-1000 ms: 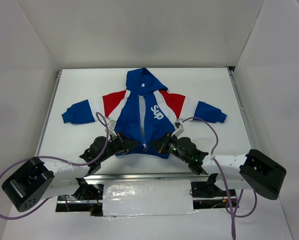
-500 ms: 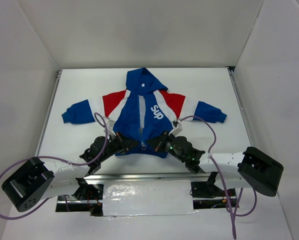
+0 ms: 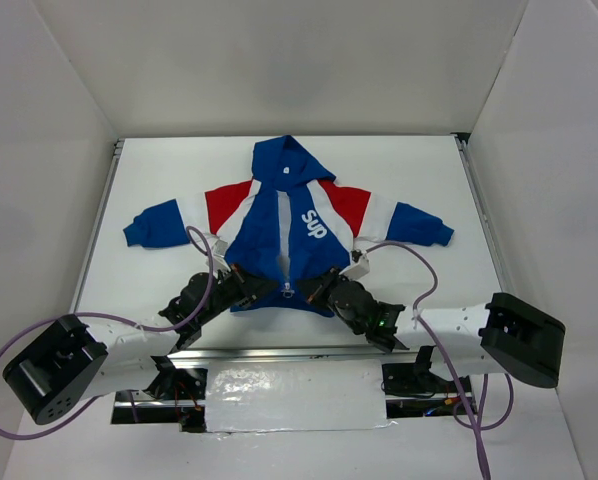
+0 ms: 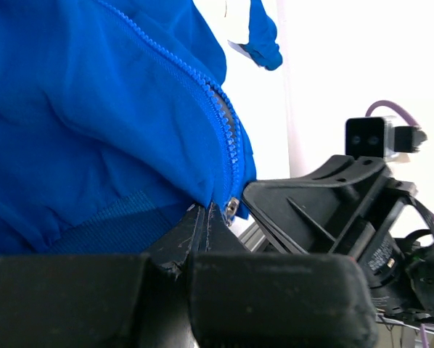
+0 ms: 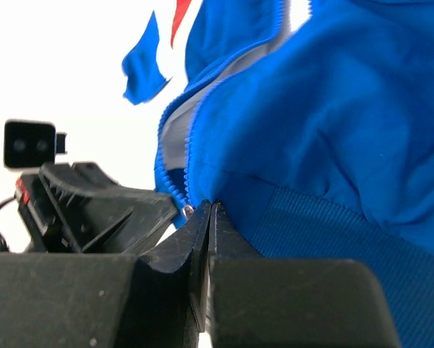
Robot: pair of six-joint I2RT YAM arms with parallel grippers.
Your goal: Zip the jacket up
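Two tools [image 3: 271, 290] [image 3: 312, 291] tight on jacket [image 3: 259, 240] hem

Top view, lower centre: left gripper [image 3: 262, 291] and right gripper [image 3: 313, 290] are covering the jacket [image 3: 299, 215] hem. The zipper [image 3: 286, 255] teeth are reading clearly in both wrist views. In both wrist views, frame edges are cropping the jacket.
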